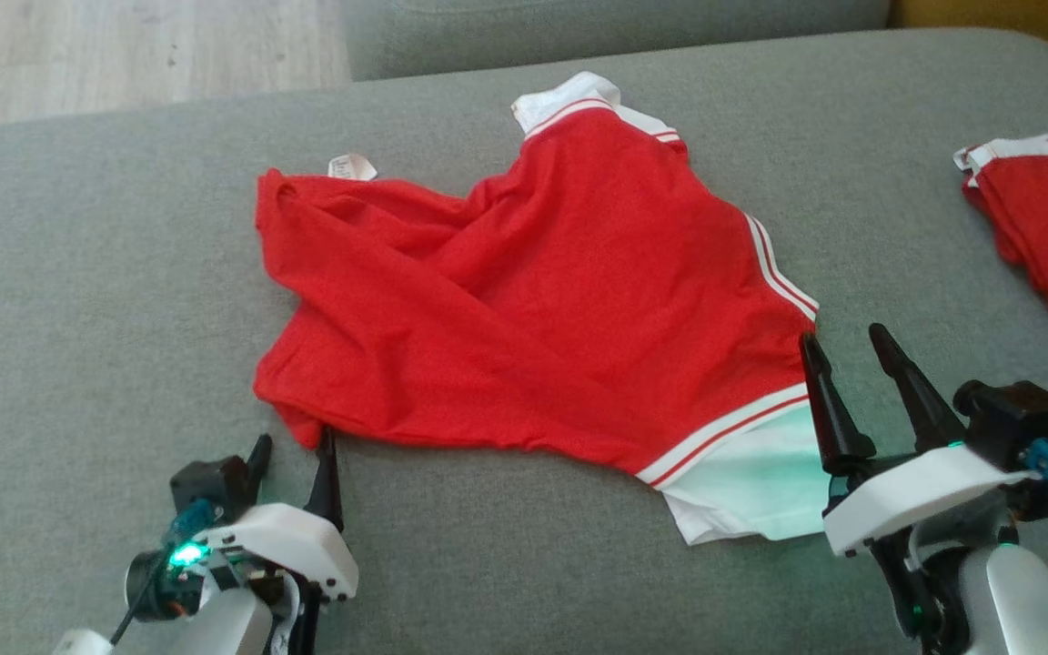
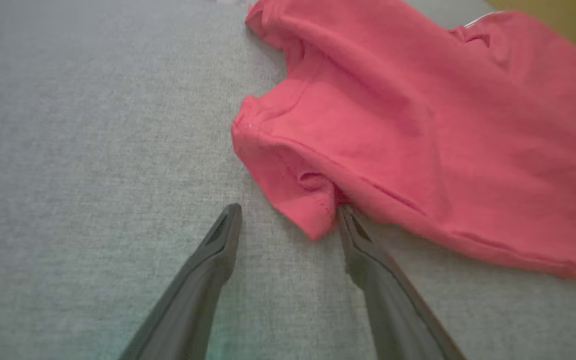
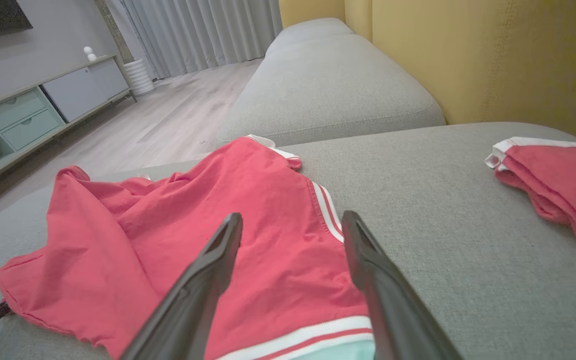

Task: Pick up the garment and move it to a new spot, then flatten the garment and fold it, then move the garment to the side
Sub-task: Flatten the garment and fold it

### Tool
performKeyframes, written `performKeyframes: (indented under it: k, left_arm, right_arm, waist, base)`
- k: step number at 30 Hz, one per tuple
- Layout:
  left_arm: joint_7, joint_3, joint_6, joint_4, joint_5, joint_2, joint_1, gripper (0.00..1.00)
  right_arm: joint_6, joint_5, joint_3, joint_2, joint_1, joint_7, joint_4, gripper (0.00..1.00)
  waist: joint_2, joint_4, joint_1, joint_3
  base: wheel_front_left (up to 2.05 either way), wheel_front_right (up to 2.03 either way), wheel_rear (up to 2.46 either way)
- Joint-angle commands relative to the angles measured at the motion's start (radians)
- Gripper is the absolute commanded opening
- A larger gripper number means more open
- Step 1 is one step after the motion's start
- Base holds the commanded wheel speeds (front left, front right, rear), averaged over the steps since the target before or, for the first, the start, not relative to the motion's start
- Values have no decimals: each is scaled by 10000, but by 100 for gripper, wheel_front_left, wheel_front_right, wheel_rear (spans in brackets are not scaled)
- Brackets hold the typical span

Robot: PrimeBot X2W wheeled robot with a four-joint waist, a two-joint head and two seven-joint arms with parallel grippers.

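Left end effector (image 1: 297, 438) at lower left, spread wide and empty, one fingertip (image 1: 327, 448) at the red garment's (image 1: 533, 300) corner. Right end effector (image 1: 841, 335) at lower right, likewise spread, beside the striped hem. Garment rumpled mid-frame on grey sofa (image 1: 78, 273).

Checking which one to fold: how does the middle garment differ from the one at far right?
The middle garment lies spread out and wrinkled; the right garment is folded into a compact stack. The middle garment covers far more of the sofa than the right garment. Both are red with white trim.
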Motion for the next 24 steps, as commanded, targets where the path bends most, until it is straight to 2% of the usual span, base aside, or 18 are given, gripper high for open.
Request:
performKeyframes:
  k: [1,14,19,24]
  left_arm:
    - [-20,477,143,-48,-110,22,-519,100]
    - [-772,624,42,619,-126,6,-1408,100]
    - [-1016,435,137,593,252,279,-1571,100]
    - [-902,-185,207,568,1058,750,-1778,100]
  right_arm:
    - [67,60,237,-152,-438,-119,-343,100]
    - [67,98,331,-147,-607,-200,-262,100]
    - [67,86,305,-150,-584,-205,-248,100]
    - [67,93,353,-142,-592,-186,-243,100]
  waist:
    - [0,-75,-1,143]
    - [0,-165,-1,379]
    - [0,-143,-1,367]
    - [0,-97,-1,335]
  base:
    - [0,0,0]
    - [0,0,0]
    - [0,0,0]
    - [0,0,0]
